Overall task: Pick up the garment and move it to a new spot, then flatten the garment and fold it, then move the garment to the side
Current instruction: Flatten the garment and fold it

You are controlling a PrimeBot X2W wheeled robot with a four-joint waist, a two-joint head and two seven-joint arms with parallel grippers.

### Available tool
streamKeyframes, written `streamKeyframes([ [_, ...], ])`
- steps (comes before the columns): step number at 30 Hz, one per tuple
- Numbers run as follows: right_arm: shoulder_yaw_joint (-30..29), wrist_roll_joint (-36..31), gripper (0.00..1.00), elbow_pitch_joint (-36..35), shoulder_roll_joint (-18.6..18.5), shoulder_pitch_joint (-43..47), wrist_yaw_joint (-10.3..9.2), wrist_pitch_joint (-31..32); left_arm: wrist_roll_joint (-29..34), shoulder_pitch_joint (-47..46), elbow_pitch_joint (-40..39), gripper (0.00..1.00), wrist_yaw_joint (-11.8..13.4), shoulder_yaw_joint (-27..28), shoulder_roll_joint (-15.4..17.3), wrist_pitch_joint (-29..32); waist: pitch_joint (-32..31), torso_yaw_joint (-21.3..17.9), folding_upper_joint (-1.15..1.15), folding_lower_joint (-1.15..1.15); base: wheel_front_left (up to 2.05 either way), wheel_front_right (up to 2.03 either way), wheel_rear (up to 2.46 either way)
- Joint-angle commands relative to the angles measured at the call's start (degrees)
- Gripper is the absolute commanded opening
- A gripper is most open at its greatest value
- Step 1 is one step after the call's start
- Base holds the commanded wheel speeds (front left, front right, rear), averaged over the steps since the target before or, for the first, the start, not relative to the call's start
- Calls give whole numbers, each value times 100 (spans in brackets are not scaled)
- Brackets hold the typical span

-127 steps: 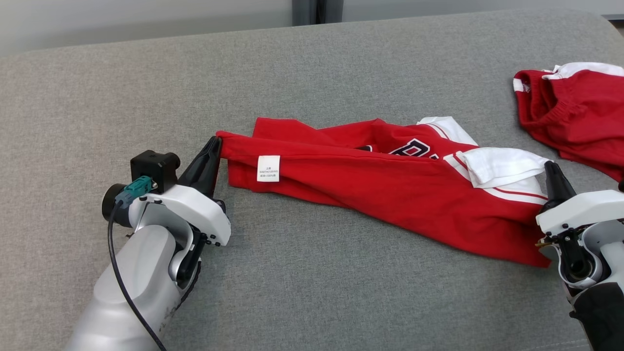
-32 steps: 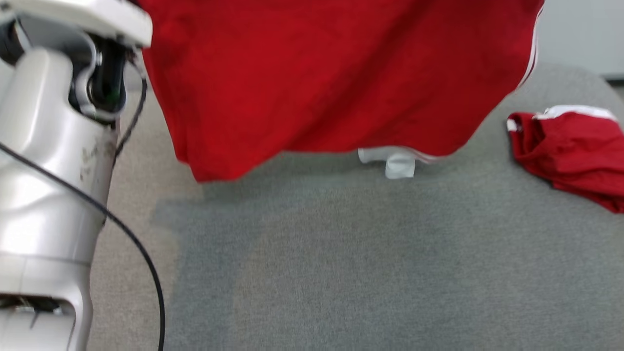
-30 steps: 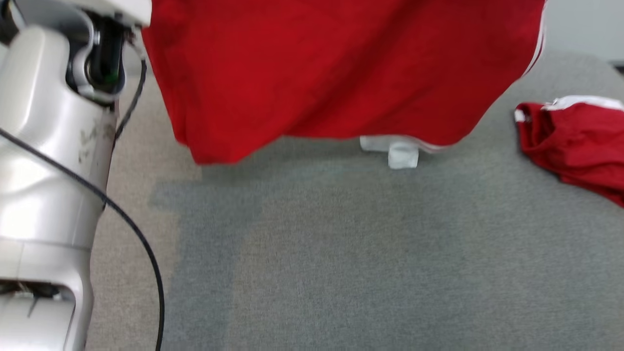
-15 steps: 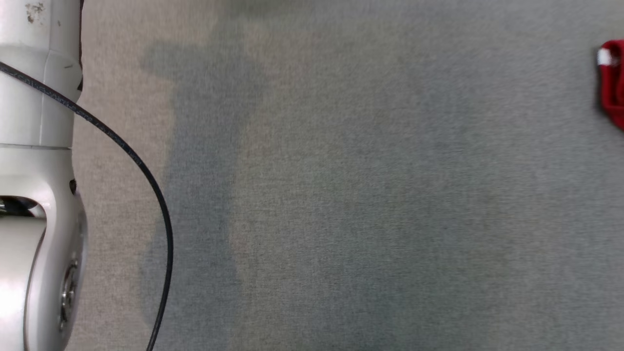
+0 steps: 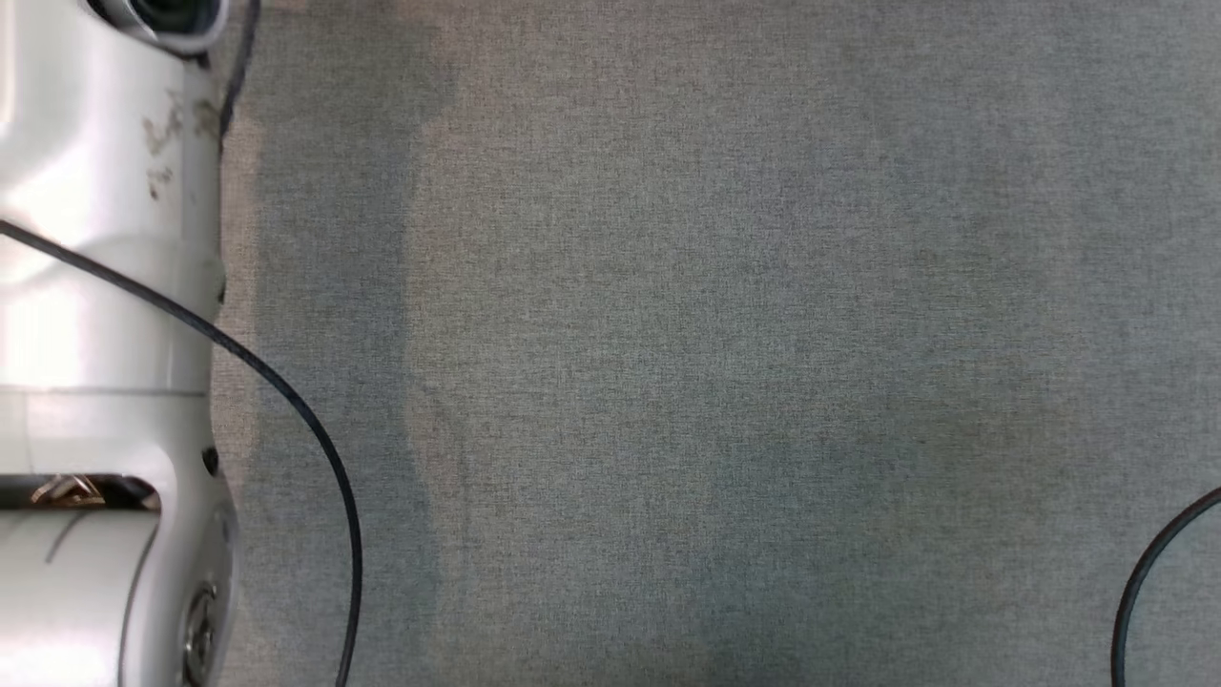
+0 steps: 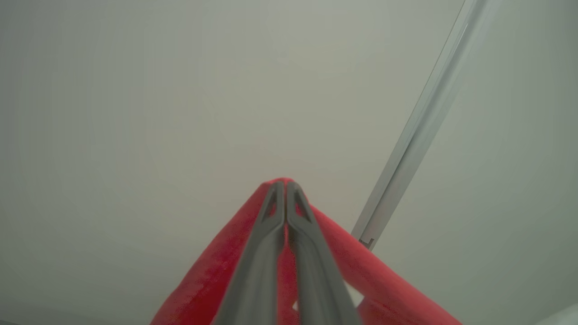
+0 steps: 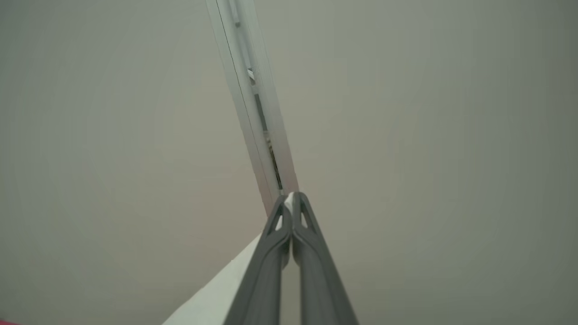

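From the head cam, at the left edge of the grey pad (image 5: 715, 334), we see the pale left forearm (image 5: 95, 286) standing over it, scuffed near the top. A black cable (image 5: 286, 401) loops off the forearm & down across the pad's left side. The middle of the pad is plain grey weave with soft shadow bands. At the pad's lower right corner, a second cable (image 5: 1145, 572) curves in from the edge.

Left wrist cam next: the left gripper (image 6: 285, 185) has its fingers (image 6: 262, 262) pressed together on a red fold of the garment (image 6: 212, 271) — the cloth peaks just past the tips and drapes down both sides of them. Behind it is a pale wall (image 6: 135, 90), w/ a metal rail (image 6: 420, 126) slanting up it on the right. We can't tell whether the hanging cloth touches the pad.

Right wrist cam: the right gripper (image 7: 292, 198) is also closed tight, pinching a white part (image 7: 216, 298) of the garment — a sliver of white shows btwn the tips, and the rest falls away to the lower left. The same kind of rail runs up the wall behind the tips.
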Motion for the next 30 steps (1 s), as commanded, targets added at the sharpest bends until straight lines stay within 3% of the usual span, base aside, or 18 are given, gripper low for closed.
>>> streamKeyframes([
  [1,7,107,0,44,-32,132,2,4,-47,136,39,0,-37,-5,10,-25,-17,-5,0,0,0,0,0],
  [13,719,1277,0,566,-61,1462,2,4,-603,1614,558,0,-52,-302,15,-25,-556,27,0,0,0,0,0],
  [20,1621,2228,0,832,-217,2281,2,9,-944,2440,757,0,-46,-404,19,-26,-1047,19,0,0,0,0,0],
  [30,2342,3437,0,1041,-337,3065,2,253,-1001,3444,740,0,-42,-588,14,-26,-1713,-29,0,0,0,0,0],
])
